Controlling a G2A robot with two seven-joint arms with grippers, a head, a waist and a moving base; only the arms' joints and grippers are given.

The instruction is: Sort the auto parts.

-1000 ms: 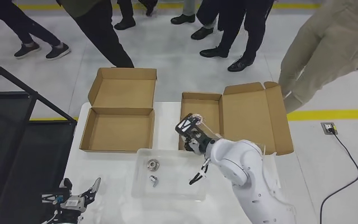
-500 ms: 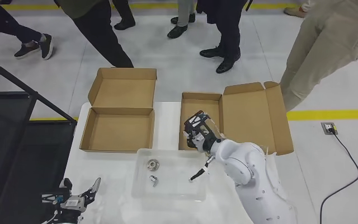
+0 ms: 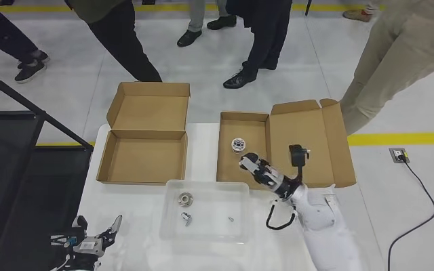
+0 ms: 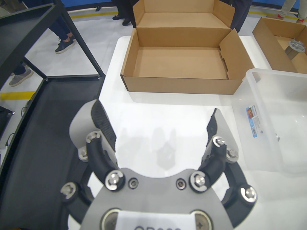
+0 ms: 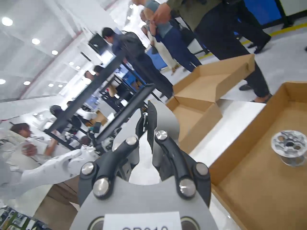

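A round metal hub part [image 3: 238, 144] [image 5: 289, 147] lies in the right cardboard box [image 3: 230, 169] [image 5: 251, 192]. My right gripper [image 3: 245, 161] [image 5: 146, 116] hovers over that box's near part, a little short of the hub, tilted and shut on nothing. The clear plastic bin [image 3: 203, 234] [image 4: 271, 111] holds a ring-shaped part [image 3: 184, 199], a bolt-like part [image 3: 186, 218] and a tiny piece [image 3: 230, 219]. My left gripper [image 3: 95, 240] [image 4: 156, 111] stands open and empty over the table's front left corner. The left cardboard box [image 3: 142, 159] [image 4: 180, 63] holds nothing.
Both boxes have their lids folded open, the left one backward and the right one to the right [image 3: 308, 142]. A black metal rack [image 3: 27, 169] [image 4: 36, 96] stands at the table's left side. People stand on the floor beyond the table.
The right gripper was over the right box, already shut on nothing, and drew back to the right. The left arm has not moved.
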